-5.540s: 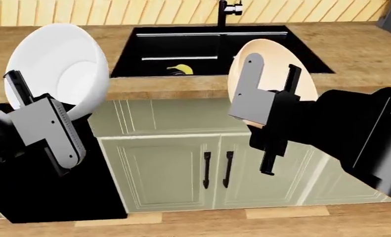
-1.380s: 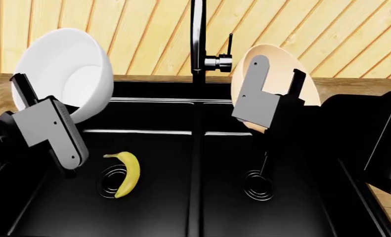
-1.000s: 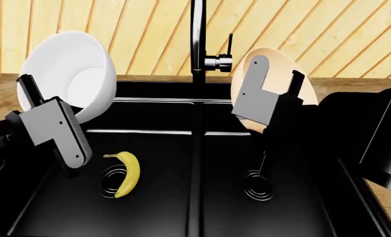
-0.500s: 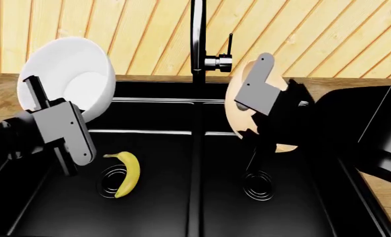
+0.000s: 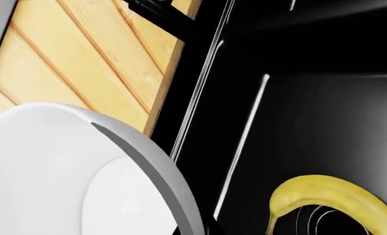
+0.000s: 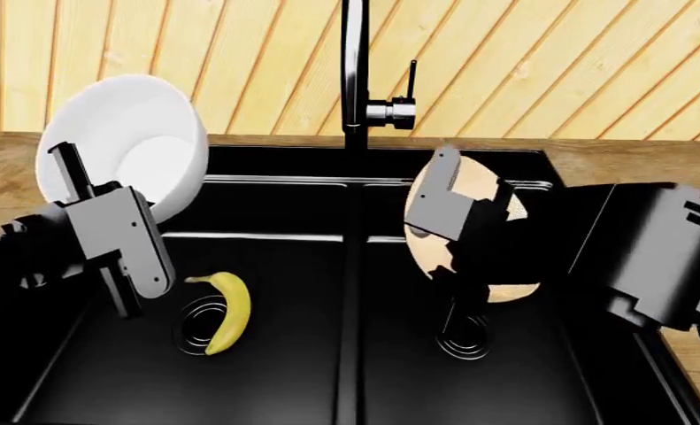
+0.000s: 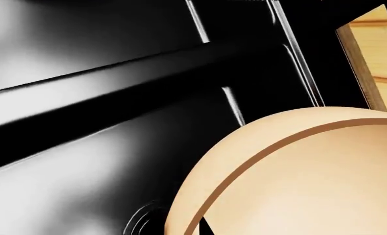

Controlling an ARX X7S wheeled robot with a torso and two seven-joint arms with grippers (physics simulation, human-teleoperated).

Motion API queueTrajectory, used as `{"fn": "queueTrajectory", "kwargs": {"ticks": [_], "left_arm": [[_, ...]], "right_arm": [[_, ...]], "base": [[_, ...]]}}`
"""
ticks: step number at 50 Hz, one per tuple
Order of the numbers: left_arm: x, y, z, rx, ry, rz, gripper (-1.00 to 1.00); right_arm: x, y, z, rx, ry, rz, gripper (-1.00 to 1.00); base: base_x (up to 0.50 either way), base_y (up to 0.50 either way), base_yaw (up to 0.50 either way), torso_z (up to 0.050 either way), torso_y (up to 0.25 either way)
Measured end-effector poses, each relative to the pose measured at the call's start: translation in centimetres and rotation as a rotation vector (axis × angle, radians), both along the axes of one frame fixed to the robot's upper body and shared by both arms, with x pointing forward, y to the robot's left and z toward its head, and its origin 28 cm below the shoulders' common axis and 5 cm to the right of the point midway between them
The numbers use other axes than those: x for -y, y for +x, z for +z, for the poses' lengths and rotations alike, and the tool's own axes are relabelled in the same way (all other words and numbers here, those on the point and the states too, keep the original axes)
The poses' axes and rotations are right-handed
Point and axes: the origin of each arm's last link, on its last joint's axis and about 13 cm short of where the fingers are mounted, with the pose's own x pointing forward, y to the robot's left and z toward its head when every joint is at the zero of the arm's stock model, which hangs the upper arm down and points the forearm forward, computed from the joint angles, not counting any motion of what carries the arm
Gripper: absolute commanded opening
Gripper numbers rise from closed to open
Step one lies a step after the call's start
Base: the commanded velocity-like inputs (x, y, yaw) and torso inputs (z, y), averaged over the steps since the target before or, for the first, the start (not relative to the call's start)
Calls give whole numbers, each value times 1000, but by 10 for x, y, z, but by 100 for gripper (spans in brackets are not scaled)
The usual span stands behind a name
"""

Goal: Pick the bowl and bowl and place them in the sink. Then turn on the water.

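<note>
Both bowls held over the sink, ready to be set down.

The left claw [image 6: 96, 226] is clamped on the rim of the white bowl [image 6: 126, 142], which sits tilted above and behind it over the left basin of the sink [image 6: 350, 390]; a banana [image 6: 226, 310] lies below the claw, beside that basin's drain. The right claw [image 6: 462, 230] grips the peach-tan bowl [image 6: 480, 190], tipped on edge, low inside the right basin with the drain [image 6: 462, 332] just beneath it. The step in hand looks like placing: the peach bowl seems close to release, the white one is higher. Next, each claw should lower, let go and lift clear, the left avoiding the banana, before one reaches for the faucet [image 6: 353, 71] behind and between them.
</note>
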Motion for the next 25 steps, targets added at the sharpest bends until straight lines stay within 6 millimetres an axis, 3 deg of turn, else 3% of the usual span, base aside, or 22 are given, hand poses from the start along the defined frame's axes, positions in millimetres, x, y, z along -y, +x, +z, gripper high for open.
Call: {"fn": "queueTrajectory", "kwargs": {"ticks": [25], "left_arm": [[-2,2,-5,-10,-9,1,-100]], "right_arm": [[-6,11,-22,-100,-139,24,-100]], "base": [[0,0,0,0,2]]}}
